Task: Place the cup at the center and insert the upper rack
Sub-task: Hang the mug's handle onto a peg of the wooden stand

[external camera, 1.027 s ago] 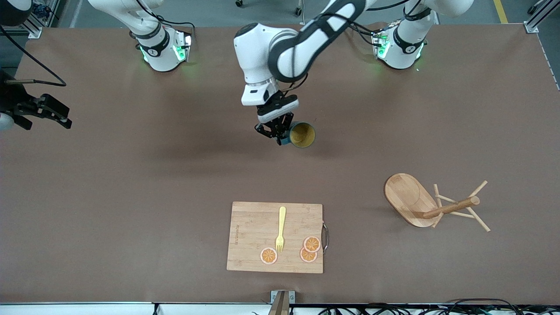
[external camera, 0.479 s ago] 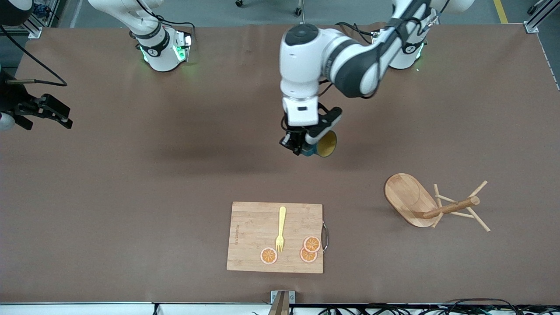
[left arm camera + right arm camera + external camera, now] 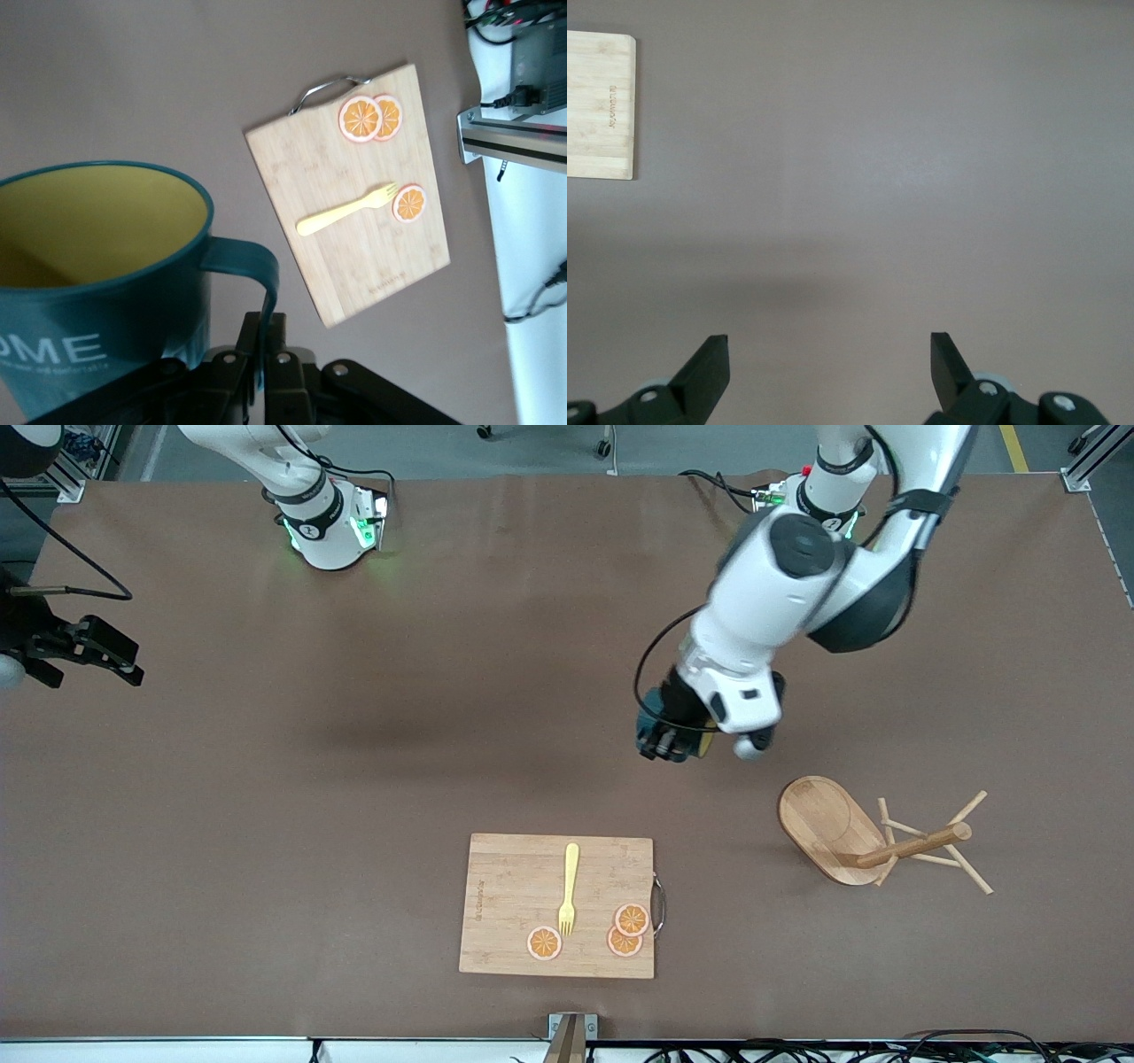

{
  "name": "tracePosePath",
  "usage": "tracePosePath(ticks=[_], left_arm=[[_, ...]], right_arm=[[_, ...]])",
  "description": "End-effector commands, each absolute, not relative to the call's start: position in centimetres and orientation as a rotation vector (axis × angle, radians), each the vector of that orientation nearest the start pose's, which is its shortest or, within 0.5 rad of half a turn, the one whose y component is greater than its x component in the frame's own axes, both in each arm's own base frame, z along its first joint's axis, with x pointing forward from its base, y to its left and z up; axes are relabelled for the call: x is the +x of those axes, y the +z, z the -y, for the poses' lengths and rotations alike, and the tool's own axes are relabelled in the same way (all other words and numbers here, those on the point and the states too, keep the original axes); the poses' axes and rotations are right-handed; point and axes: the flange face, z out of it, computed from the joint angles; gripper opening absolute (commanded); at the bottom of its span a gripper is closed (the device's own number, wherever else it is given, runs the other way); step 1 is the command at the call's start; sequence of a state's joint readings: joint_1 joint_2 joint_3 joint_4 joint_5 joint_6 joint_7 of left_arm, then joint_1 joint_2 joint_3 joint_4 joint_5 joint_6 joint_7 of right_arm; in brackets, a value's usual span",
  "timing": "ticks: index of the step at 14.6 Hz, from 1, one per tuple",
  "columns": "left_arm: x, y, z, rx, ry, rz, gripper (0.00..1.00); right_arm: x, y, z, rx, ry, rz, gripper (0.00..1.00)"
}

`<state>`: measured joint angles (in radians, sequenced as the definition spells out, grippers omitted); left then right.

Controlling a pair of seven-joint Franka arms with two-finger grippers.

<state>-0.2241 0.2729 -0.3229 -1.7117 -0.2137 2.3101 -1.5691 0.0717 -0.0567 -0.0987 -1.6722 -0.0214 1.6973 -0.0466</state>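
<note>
Front view, my left gripper (image 3: 666, 746): up in the air over bare brown surface (image 3: 354, 779) near the middle, clamped on the cup (image 3: 653, 707), which my wrist mostly hides.
Front view, my right gripper (image 3: 97, 657): waits at the right arm's end of the surface, fingers apart, holding nothing.
Front view, rack (image 3: 873, 841): stands upright toward the left arm's end, oval base flat on the surface, post pointing up, well apart from the cup.
Front view, board (image 3: 558, 905): near the camera edge, carrying a yellow fork (image 3: 568, 889) and three orange slices (image 3: 624, 930).
Left wrist view, cup (image 3: 97, 274): teal outside, yellow inside, tipped well over to one side; my fingers (image 3: 266, 367) are pinched on its handle (image 3: 252, 274).
Left wrist view, board (image 3: 350, 190): below on the surface, with fork (image 3: 347, 210) and slices (image 3: 368, 118).
Right wrist view, my gripper (image 3: 829, 365): both fingers spread wide over bare surface (image 3: 877, 177); a corner of the board (image 3: 601, 104) shows.
</note>
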Motion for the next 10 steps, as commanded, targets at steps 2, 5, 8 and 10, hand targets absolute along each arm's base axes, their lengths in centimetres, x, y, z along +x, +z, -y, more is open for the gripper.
tracePosePath(ticks=[2, 5, 8, 10], left_arm=[[58.6, 46.8, 25.1, -2.99, 0.319, 2.102, 0.0], [60.5, 46.0, 19.5, -2.985, 0.389, 2.212, 0.0], [62.2, 45.1, 14.5, -2.99, 0.4, 2.273, 0.0], [63.4, 44.3, 12.2, -2.982, 0.421, 2.335, 0.0]], right_arm=[[54.2, 62.1, 2.1, -3.168, -0.139, 0.022, 1.0], [54.3, 62.1, 2.1, -3.168, -0.139, 0.022, 1.0], [54.2, 62.2, 2.1, -3.168, -0.144, 0.022, 1.0], [54.2, 62.2, 2.1, -3.168, -0.144, 0.022, 1.0]])
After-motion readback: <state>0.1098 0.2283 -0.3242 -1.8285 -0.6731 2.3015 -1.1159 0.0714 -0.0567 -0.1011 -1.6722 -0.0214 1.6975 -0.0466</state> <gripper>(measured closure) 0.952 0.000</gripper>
